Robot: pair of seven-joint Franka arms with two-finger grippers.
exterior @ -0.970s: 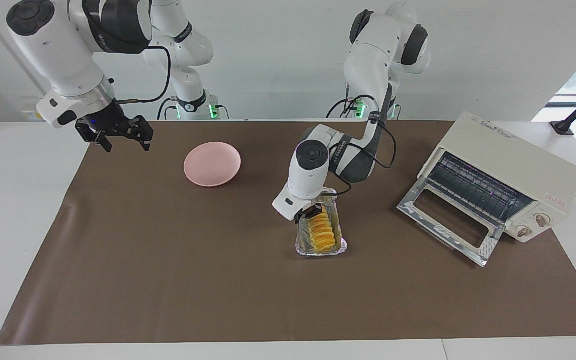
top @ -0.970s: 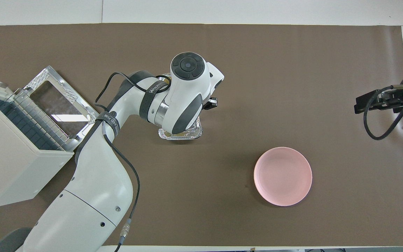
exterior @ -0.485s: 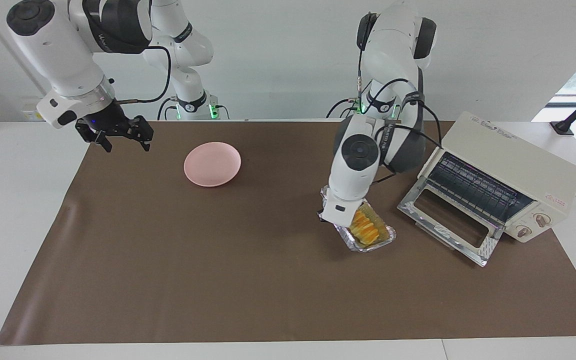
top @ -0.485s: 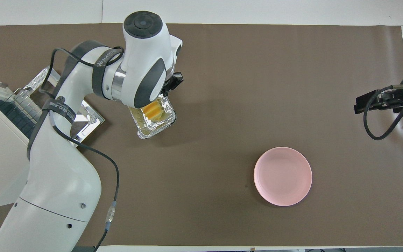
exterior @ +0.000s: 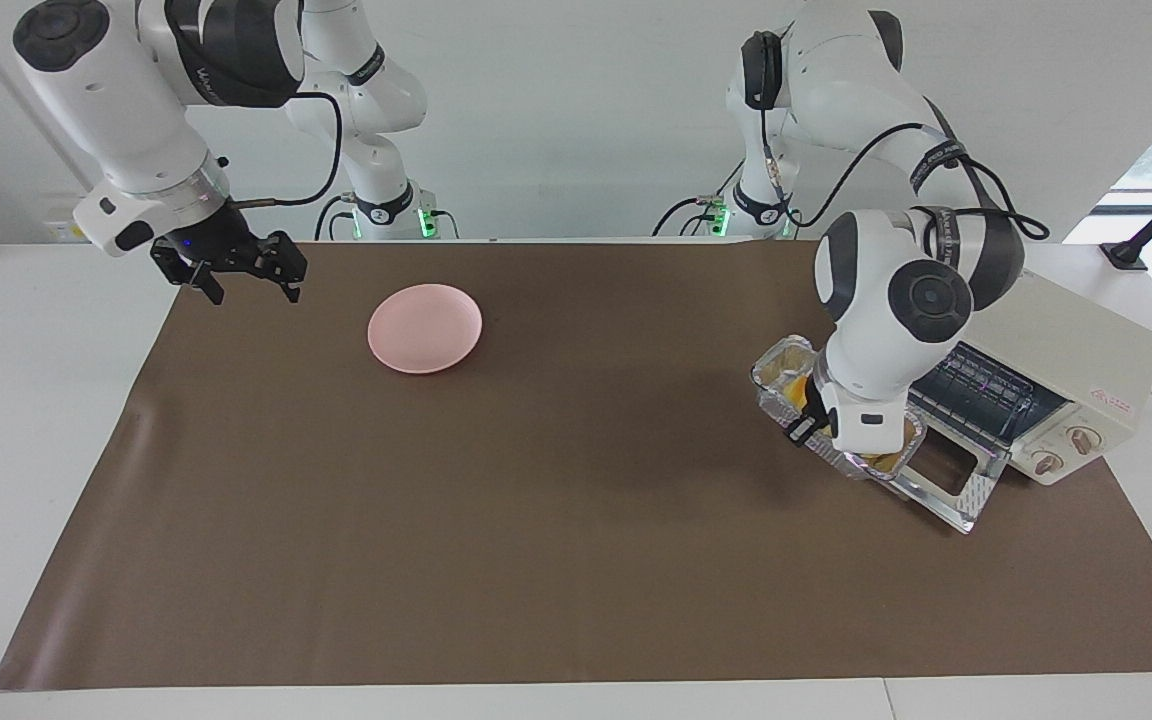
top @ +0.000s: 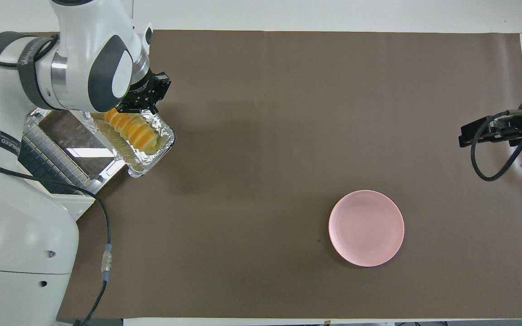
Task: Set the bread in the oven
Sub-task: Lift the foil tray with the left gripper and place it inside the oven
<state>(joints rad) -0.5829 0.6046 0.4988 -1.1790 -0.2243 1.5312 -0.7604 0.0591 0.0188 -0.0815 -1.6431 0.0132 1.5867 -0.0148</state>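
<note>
Taking the oven [exterior: 1056,380] as my landmark, I read the table outward from the robots' end. Nearest to them and well away from the oven, toward the right arm's end, my right gripper [exterior: 241,278] waits in the air over the edge of the matte brown mat [exterior: 536,560], its black fingers spread open and holding nothing. Between it and the oven, though much closer to that gripper, a smooth round pink plate [exterior: 425,328] lies flat on the mat. The oven itself is a cream-white box with two knobs on its face, a dark wire rack inside and a shiny silver door [top: 68,145] with a glass window, dropped open and lying level. Just in front of the oven, over the outer edge of that door, my left gripper [top: 141,100] is clamped shut on the rim of a crinkled silver foil tray [top: 152,156], which hangs in the air, tilted. The bread [top: 132,129], a golden-yellow loaf of ridged slice-like segments, lies in that tray, not yet in the oven.
</note>
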